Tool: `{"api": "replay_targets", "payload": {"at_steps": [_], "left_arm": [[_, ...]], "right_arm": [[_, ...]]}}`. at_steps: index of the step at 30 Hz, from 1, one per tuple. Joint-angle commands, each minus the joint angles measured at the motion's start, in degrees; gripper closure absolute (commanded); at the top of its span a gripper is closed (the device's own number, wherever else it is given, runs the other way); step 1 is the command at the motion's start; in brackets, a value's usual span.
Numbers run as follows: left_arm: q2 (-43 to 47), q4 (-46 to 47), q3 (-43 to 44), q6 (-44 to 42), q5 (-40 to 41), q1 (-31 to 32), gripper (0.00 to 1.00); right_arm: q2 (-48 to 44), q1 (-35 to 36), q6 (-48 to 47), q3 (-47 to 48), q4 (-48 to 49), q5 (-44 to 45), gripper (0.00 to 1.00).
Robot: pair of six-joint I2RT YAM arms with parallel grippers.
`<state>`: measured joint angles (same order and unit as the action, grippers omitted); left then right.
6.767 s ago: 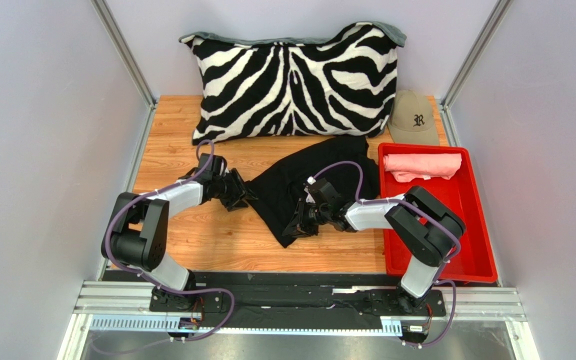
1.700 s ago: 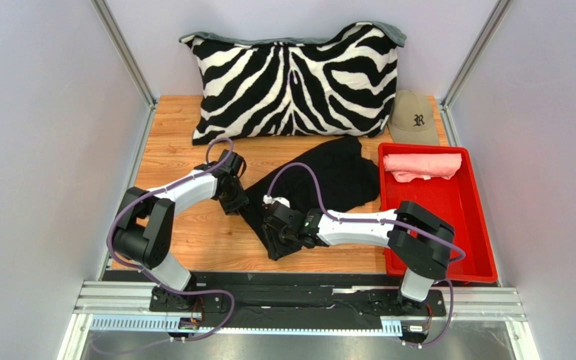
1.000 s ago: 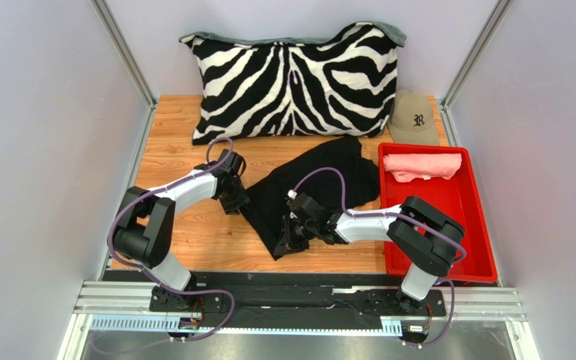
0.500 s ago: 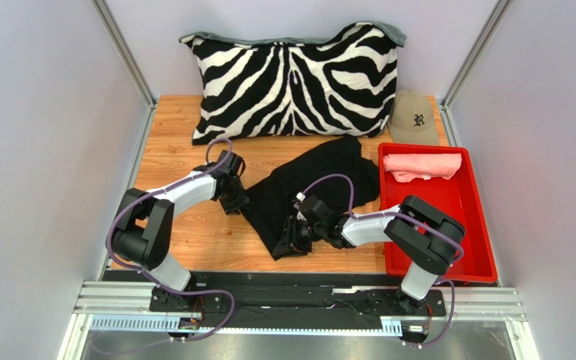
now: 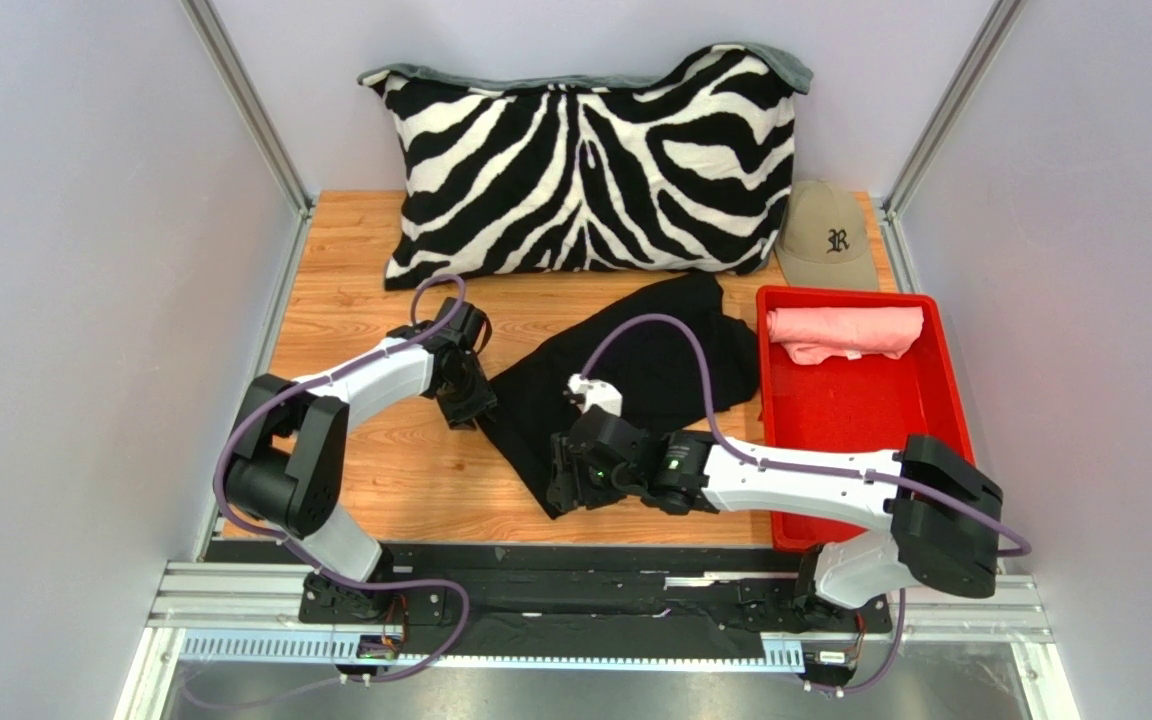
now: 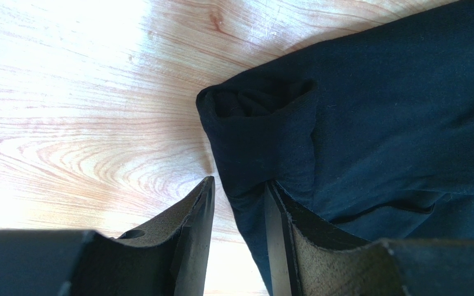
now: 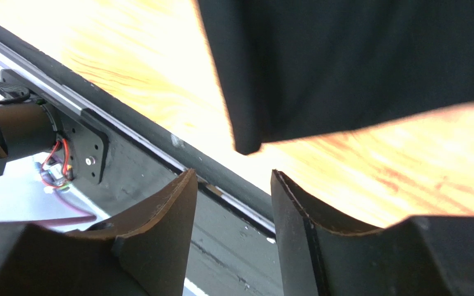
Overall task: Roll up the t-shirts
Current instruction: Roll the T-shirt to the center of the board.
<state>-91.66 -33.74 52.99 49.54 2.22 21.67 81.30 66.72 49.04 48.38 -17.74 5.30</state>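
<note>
The black t-shirt (image 5: 650,375) lies crumpled and spread on the wooden table, mid-right. It fills the right of the left wrist view (image 6: 394,111) and the top of the right wrist view (image 7: 344,61). My left gripper (image 5: 465,393) sits at its left edge. Its jaws (image 6: 238,182) stand apart astride a folded edge of cloth, with wood showing beside it. My right gripper (image 5: 575,468) is at the shirt's near corner, open and empty (image 7: 233,176), the corner just beyond the fingertips. The pink t-shirt (image 5: 844,330) lies rolled at the far end of the red tray (image 5: 883,428).
A zebra-striped pillow (image 5: 590,158) leans on the back wall. A tan cap (image 5: 827,233) sits behind the tray. The right arm's elbow reaches over the tray's near end. The table's front edge and black rail (image 7: 128,148) lie just below the right gripper.
The right arm's elbow has swung out right over the tray, and its gripper has shifted slightly left towards the shirt's near corner. The left gripper has stayed at the shirt's left edge.
</note>
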Motion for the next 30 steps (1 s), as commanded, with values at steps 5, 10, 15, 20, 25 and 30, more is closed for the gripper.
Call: {"api": "replay_targets", "payload": {"at_steps": [5,10,15,20,25,30], "left_arm": [[-0.72,-1.6,1.94,-0.94,1.03,-0.05,0.56],[-1.24,-1.6,2.2,-1.11,0.51,-0.05,0.56],[-1.77,-1.6,2.55,-1.55,0.16,-0.05,0.56],[-2.38,-1.6,2.91,-1.81,-0.02,-0.05,0.56],[-2.47,-1.6,2.99,-2.16,-0.11,-0.05,0.56],[-2.3,-1.6,2.91,-2.34,-0.11,-0.05,0.56]], "right_arm": [[12.28,7.28,-20.89,19.44,-7.84,19.22,0.48],[19.59,8.6,-30.3,25.27,-5.47,20.98,0.47],[24.42,9.31,-34.7,27.99,-2.83,22.21,0.47],[27.24,10.62,-38.48,29.66,-1.51,24.67,0.47],[31.37,11.07,-39.81,31.86,-2.48,27.92,0.46],[34.19,11.15,-39.98,33.27,-4.14,32.04,0.46]]}}
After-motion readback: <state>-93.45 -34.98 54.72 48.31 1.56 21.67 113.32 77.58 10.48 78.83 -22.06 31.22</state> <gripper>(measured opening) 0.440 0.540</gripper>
